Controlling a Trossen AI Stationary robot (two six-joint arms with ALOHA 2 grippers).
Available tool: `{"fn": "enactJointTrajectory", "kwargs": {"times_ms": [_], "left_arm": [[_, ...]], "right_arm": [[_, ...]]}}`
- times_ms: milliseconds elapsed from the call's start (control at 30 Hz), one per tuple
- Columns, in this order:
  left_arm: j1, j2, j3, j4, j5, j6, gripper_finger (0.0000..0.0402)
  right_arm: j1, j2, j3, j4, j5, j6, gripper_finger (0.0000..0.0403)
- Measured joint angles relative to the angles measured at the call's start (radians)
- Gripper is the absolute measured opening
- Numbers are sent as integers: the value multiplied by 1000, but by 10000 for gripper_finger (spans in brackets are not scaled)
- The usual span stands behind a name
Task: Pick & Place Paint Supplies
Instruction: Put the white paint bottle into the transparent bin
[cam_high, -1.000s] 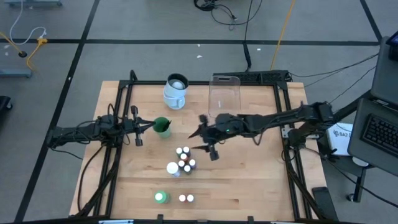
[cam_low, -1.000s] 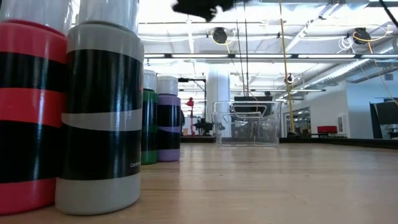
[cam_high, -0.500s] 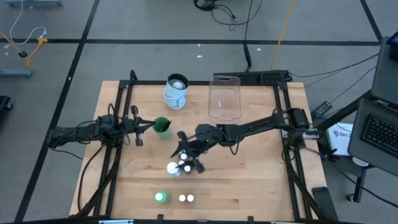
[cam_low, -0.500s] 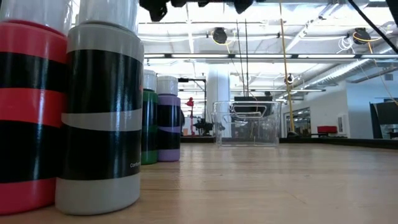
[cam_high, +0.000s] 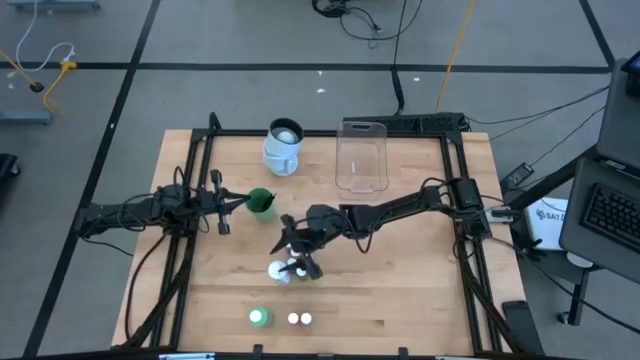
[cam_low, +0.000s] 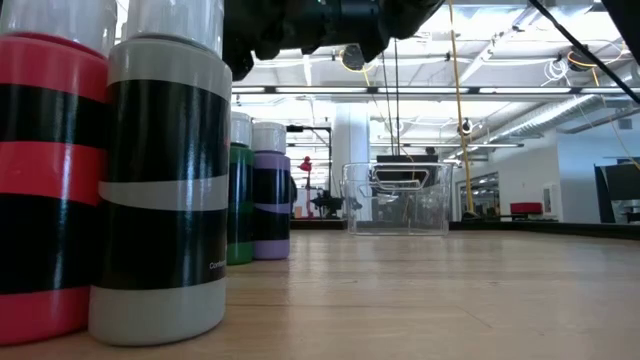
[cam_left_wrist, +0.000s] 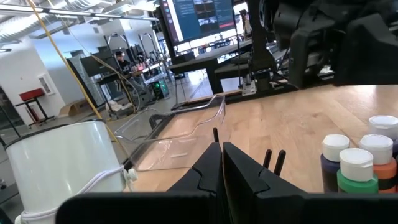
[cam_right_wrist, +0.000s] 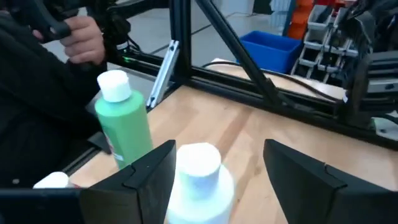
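Observation:
A cluster of tiny white-capped paint bottles (cam_high: 297, 266) stands on the table (cam_high: 400, 290) beside a taller white bottle (cam_right_wrist: 200, 171). My right gripper (cam_high: 297, 252) hangs open over them. In the right wrist view its fingers stand on either side of the white bottle's cap without touching. A taller green bottle (cam_right_wrist: 124, 124) and two more tiny bottles (cam_high: 299, 319) stand nearer the front edge. My left gripper (cam_high: 226, 206) waits shut at the table's left, beside a green cup (cam_high: 262, 203).
A clear plastic tray (cam_high: 362, 155) and a white cup (cam_high: 283, 147) stand at the far side. The low view has the red (cam_low: 40, 170), grey (cam_low: 165, 190), green and purple bottles close up. A person's hand (cam_right_wrist: 81, 31) shows beyond the table frame.
My right gripper has come from near the clear tray toward the table's left and near edge. It has sunk lower and now hangs over the bottle cluster. The bottles have stayed in place.

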Motion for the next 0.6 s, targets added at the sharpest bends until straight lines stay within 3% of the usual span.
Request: {"fn": "enactJointTrajectory", "kwargs": {"times_ms": [600], "left_arm": [[0,0,0,-3,-1,1,21]], "right_arm": [[11,71,0,48,26,-3,238]]}}
